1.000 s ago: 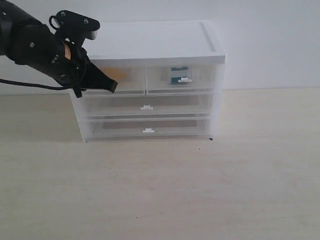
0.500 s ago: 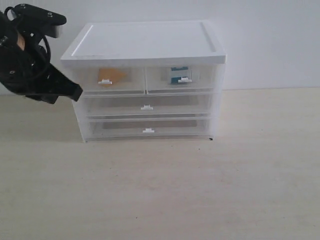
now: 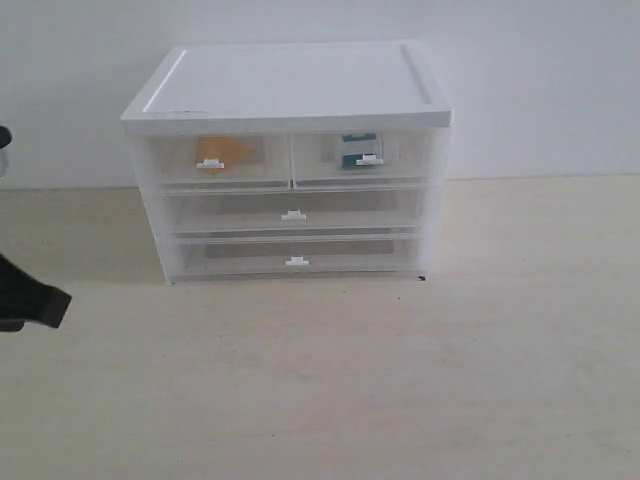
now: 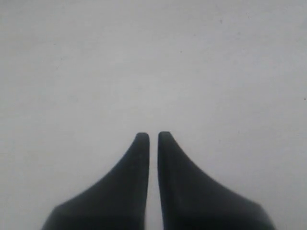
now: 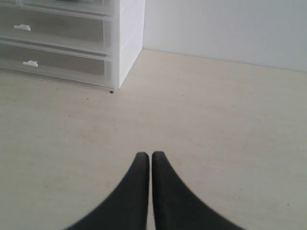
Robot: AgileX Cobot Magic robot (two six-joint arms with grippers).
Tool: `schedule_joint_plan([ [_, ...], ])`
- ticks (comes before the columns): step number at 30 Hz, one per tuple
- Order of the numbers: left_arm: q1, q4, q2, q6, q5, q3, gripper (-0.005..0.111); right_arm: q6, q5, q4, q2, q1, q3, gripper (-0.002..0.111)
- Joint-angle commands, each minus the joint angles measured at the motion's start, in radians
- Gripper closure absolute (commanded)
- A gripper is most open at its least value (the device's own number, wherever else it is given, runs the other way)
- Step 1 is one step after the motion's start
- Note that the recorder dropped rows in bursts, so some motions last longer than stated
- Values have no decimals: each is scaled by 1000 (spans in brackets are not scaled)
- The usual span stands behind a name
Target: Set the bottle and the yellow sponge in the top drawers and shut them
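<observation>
Upper centre of your frame, both clear top drawers sit shut: yellow sponge inside the frame-left one, teal bottle inside the frame-right.

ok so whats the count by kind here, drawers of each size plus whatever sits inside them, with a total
top drawers, half-width, shut: 2
full-width drawers, shut: 2
yellow sponge, in the left top drawer: 1
bottle, in the right top drawer: 1
total: 6
</observation>
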Motion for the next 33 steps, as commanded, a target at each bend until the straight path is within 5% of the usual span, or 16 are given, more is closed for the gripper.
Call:
schedule_joint_plan([
  [1, -5, -6, -95, -13, 30, 41, 102, -1, -7, 3, -4, -6, 0, 108],
  [6, -5, -75, -162, -13, 236, 41, 102, -1, -7, 3, -4, -6, 0, 108],
  [13, -5, -31, -183, -15, 247, 41, 102, -1, -7, 3, -4, -6, 0, 108],
  [18, -1, -20, -220, -9, 81, 68, 102, -1, -7, 3, -4, -6, 0, 108],
  [25, 81, -6, -494, 4, -319, 290, 102, -1, -7, 3, -4, -6, 0, 108],
  [33, 214, -6, -801, 41, -427, 471, 102, -1, -7, 3, -4, -6, 0, 108],
])
